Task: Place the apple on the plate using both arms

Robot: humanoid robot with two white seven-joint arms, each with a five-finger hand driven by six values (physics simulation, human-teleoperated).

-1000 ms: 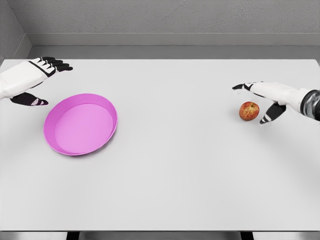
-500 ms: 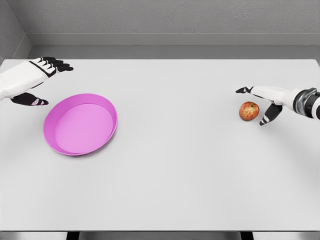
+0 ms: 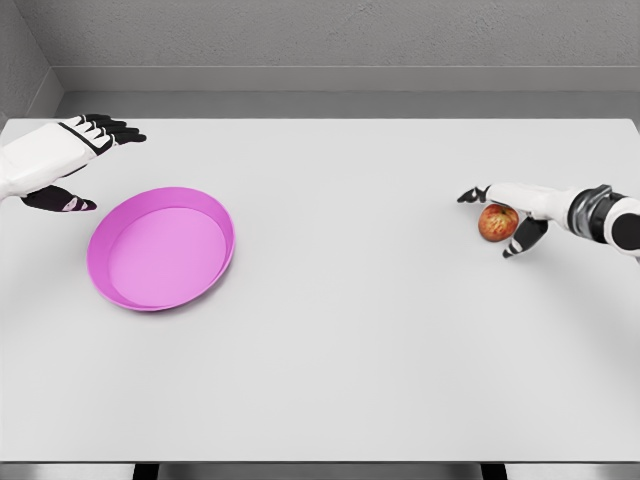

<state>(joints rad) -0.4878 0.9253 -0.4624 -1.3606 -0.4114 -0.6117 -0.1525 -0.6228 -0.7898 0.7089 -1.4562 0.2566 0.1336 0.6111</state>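
Apple [image 3: 497,222] far right on the white tabletop [image 3: 350,330], right hand [image 3: 512,205] draped over it, fingers [image 3: 470,194] spread, not clamped. Pink plate [image 3: 161,248] well apart at left. Left hand [image 3: 62,160] beyond plate, fingers apart, holding nothing

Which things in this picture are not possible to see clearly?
- Head view: whether the right hand touches the apple; the hand covers the apple's right side.
- Right arm cut off by the right edge, left arm by the left edge.
- The left hand hovers beyond the plate.
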